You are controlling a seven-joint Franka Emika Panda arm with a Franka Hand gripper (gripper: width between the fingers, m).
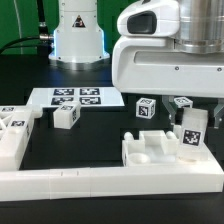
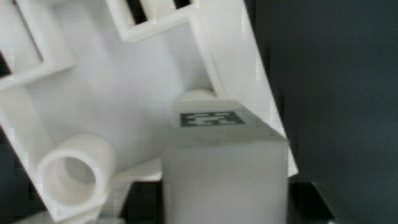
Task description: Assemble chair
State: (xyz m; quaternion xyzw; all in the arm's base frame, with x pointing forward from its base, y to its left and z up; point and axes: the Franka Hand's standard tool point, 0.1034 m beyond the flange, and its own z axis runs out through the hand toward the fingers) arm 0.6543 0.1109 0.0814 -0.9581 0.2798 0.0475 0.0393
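Observation:
My gripper (image 1: 192,120) hangs under the big white arm at the exterior view's right. It is shut on a white tagged chair post (image 1: 192,133), held upright over the notched chair slab (image 1: 150,152). In the wrist view the post (image 2: 221,150) fills the gap between my dark fingers (image 2: 150,196), with its tag facing the camera. My gripper (image 2: 222,205) sits beside a large white chair part with a round hole (image 2: 71,172). Whether the post touches the slab is hidden. Loose tagged cubes (image 1: 66,116) (image 1: 146,108) (image 1: 182,102) lie on the table.
The marker board (image 1: 75,97) lies at the back centre. A white tagged chair part (image 1: 14,132) lies at the exterior view's left. The long white border rail (image 1: 100,182) runs along the front. The arm's base (image 1: 78,35) stands at the back.

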